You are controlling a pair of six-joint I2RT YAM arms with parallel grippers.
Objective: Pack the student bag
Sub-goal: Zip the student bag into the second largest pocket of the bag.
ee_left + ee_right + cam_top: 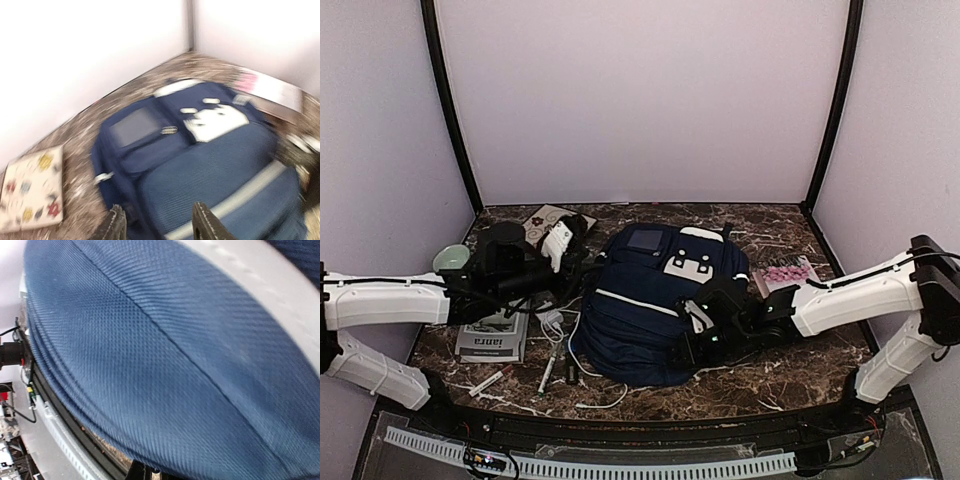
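The navy student bag [650, 310] lies flat in the middle of the table, with its white stripe and white patch facing up. It shows in the left wrist view [210, 165] and fills most of the right wrist view [160, 350]. My left gripper [578, 232] hovers over the bag's left edge. Its jaws stand open and empty in the left wrist view [160, 225]. My right gripper [696, 335] is pressed against the bag's lower right front. Blue fabric covers nearly all of its view, with only a dark sliver of a finger [149, 473] showing, so its jaws are hidden.
A flower-print notebook [545, 218] lies at the back left and also shows in the left wrist view [30, 192]. A green round thing [451, 258], a booklet [495, 335], pens [548, 372] and a white cable [560, 325] lie left of the bag. A pink-covered book [785, 272] lies right of it.
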